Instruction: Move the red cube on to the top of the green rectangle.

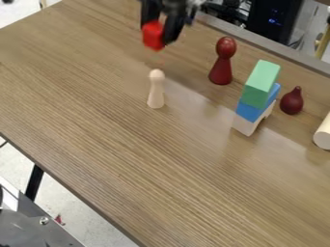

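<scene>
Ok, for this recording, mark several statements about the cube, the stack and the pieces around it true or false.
1. The red cube is held between the gripper's fingers. True.
2. The green block is at the bottom of its stack. False: it is on top, above the blue block.
3. The tall dark red figure stands upright. True.
4. The red cube rests on the green block. False: it is in the gripper, apart from the stack.
5. The pale peg figure lies on its side. False: it stands upright.
</scene>
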`<state>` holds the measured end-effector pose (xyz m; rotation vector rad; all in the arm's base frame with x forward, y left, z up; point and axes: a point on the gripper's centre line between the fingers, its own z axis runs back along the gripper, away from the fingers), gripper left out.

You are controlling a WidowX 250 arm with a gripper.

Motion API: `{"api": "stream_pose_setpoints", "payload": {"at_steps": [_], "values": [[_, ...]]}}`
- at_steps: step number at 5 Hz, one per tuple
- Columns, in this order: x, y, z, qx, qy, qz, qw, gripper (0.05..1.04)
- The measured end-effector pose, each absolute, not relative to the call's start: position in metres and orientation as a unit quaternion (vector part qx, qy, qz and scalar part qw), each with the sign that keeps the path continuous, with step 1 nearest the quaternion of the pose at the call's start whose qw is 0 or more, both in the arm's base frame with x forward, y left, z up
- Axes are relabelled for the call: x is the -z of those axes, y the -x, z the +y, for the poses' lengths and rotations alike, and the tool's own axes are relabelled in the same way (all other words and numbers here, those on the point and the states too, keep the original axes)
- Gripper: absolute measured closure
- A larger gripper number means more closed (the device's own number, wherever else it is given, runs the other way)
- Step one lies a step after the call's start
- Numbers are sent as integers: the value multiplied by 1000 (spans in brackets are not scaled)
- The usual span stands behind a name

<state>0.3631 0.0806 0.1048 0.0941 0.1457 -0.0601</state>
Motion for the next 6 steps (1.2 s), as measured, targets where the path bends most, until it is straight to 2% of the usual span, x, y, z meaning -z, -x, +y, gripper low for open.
{"api": "stream_pose_setpoints", "payload": {"at_steps": [2, 3, 5, 6], "values": [[-155, -373, 8, 112, -52, 48, 991, 496], [-170, -374, -29, 150, -50, 34, 987, 496], [-180, -372, -53, 172, -50, 29, 983, 496], [-170, -370, -55, 173, -46, 37, 983, 496]]}}
